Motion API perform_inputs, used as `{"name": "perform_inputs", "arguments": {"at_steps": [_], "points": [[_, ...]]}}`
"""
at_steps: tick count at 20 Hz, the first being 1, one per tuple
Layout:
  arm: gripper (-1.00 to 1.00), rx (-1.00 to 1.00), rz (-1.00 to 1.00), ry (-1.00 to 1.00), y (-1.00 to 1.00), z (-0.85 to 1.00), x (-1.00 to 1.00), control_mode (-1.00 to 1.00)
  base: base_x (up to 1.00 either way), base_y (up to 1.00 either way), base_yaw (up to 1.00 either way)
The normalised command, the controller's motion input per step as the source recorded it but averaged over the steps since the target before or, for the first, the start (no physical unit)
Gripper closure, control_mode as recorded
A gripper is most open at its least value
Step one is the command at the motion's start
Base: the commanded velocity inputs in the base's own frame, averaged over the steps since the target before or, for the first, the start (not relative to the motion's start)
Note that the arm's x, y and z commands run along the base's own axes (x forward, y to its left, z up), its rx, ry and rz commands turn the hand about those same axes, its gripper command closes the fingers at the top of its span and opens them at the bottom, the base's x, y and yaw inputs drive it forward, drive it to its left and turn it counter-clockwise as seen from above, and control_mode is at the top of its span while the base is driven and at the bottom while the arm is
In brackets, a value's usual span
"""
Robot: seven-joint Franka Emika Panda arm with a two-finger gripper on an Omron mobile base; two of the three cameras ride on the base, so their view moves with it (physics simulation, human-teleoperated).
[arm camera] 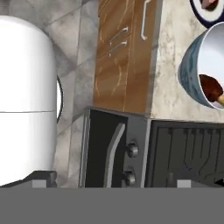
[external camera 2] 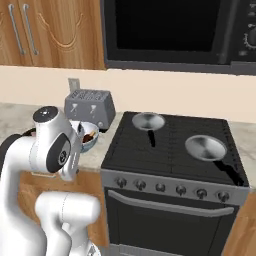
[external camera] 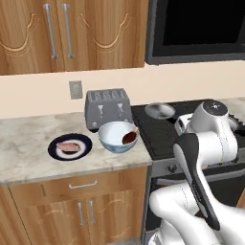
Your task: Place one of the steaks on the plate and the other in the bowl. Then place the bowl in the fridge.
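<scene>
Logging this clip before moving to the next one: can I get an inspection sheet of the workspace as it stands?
Surface: marble counter beside a black stove.
Job's things: pale steak on the plate; dark steak in the bowl; bowl on the counter, not yet in a fridge.
Clutter: toaster; two silver pans on the stove.
Grippers: open, holding nothing.
Cables: nothing seen.
Surroundings: wooden cabinets, microwave above the stove.

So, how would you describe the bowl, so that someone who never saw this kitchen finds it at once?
Start at the black stove, then look at the marble counter just to its left. In front of the grey toaster stands the bowl: deep, white inside, pale blue-grey outside, with the dark steak in it. The plate beside it is flat and dark-rimmed.
</scene>
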Motion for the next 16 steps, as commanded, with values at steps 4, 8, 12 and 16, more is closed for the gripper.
{"name": "perform_inputs", "arguments": {"at_steps": [4,8,12,16], "points": [[-1.0,0.0,0.0,0.0,0.0,0.0,0.0,1.0,-0.15,-0.95,-0.06],[-1.0,0.0,0.0,0.0,0.0,0.0,0.0,1.0,-0.25,-0.98,-0.03],[-1.0,0.0,0.0,0.0,0.0,0.0,0.0,1.0,-0.28,-0.93,0.0],[-1.0,0.0,0.0,0.0,0.0,0.0,0.0,1.0,-0.33,-0.88,0.0]]}}
